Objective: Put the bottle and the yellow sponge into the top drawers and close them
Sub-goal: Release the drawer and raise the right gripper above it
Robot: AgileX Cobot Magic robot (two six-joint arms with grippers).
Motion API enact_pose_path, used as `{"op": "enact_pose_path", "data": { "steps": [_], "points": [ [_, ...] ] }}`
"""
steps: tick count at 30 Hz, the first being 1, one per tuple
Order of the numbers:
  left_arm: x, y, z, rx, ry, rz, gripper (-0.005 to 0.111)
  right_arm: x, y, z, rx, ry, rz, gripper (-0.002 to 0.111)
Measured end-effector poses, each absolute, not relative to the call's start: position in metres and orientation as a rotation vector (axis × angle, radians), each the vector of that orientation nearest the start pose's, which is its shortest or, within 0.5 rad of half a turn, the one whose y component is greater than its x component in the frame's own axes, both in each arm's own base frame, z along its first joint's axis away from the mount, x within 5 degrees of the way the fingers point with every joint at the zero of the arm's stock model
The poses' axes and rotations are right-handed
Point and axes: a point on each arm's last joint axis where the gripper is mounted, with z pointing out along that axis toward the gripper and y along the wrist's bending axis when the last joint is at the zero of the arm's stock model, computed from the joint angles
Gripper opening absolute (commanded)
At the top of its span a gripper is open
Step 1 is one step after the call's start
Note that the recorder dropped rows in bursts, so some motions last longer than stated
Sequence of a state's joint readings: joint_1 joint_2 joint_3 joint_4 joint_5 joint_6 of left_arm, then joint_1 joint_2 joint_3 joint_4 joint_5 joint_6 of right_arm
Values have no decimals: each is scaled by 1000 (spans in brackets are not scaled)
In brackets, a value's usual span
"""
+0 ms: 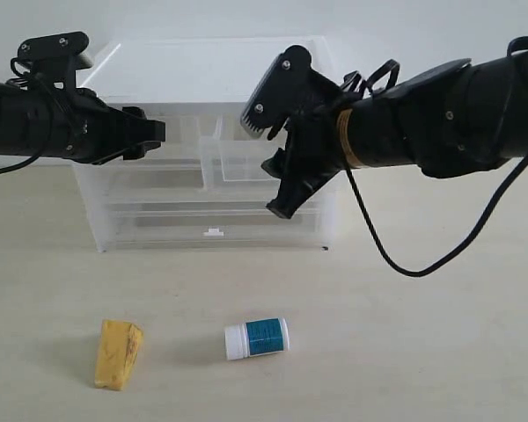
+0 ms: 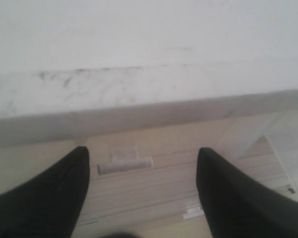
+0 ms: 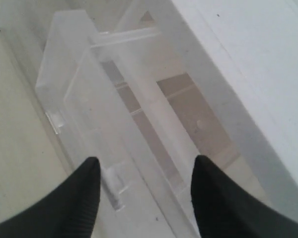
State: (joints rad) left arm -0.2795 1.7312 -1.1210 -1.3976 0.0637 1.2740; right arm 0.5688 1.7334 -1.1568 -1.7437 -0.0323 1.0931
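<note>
bottle [image 1: 257, 338] on side, cap [image 1: 236, 342] leftward

Bottle [image 1: 257, 338] label print illegibly small; right top drawer [image 1: 224, 163] partly behind the right jaws.

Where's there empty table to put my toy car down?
The table is bare right of the bottle, and in the strip between the drawer unit and the yellow sponge. It's crowded up by the top drawers, where the left arm and right arm reach.
</note>
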Motion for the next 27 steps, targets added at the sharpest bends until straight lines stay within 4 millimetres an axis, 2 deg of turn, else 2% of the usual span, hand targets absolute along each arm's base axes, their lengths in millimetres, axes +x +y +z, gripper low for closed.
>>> {"op": "enact_pose_path", "data": {
  "steps": [8, 17, 22, 27],
  "points": [
    [373, -113, 243, 203, 2109, -307, 60, 334, 214, 255, -1238, 1645, -82, 1],
    [373, -113, 243, 206, 2109, -305, 60, 333, 214, 259, -1253, 1623, -84, 0],
    [373, -113, 243, 206, 2109, -305, 60, 326, 214, 269, -1249, 1599, -52, 0],
    [373, -113, 243, 206, 2109, -305, 60, 314, 209, 271, -1256, 1602, -30, 0]
  ]
}}
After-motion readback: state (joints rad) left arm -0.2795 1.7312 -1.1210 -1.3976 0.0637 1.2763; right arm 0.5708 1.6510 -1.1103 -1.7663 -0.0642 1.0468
